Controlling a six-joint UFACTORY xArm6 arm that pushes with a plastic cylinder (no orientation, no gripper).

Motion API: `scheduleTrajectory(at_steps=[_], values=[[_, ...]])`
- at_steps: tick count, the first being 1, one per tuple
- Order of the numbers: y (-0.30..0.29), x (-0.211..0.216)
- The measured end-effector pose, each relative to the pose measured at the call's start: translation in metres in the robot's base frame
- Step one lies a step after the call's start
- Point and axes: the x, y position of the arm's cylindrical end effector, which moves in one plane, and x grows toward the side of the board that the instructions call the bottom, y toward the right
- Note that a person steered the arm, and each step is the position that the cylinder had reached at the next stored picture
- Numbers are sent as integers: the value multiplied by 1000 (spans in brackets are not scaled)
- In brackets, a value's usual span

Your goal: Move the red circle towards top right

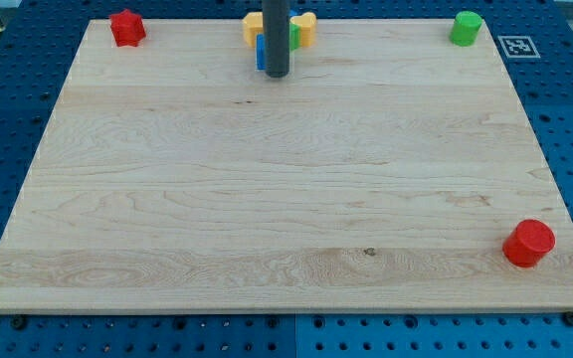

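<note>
The red circle [529,243] is a round red block near the bottom right corner of the wooden board [286,199]. My tip [277,74] is the lower end of a dark rod at the top middle of the board, far from the red circle, up and to the view's left of it. The tip stands right in front of a cluster of yellow [304,26], blue [261,55] and green [293,38] blocks, which the rod partly hides.
A red block of angular shape [126,27] sits at the top left corner. A green block [466,28] sits at the top right corner. A black and white marker tag [518,45] lies off the board at the top right.
</note>
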Motion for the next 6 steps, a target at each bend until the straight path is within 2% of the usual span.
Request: scheduleTrajectory(at_steps=[1,2,3,4,5,6], values=[[0,22],[0,79],[24,175],[74,271],[120,316],[194,316]])
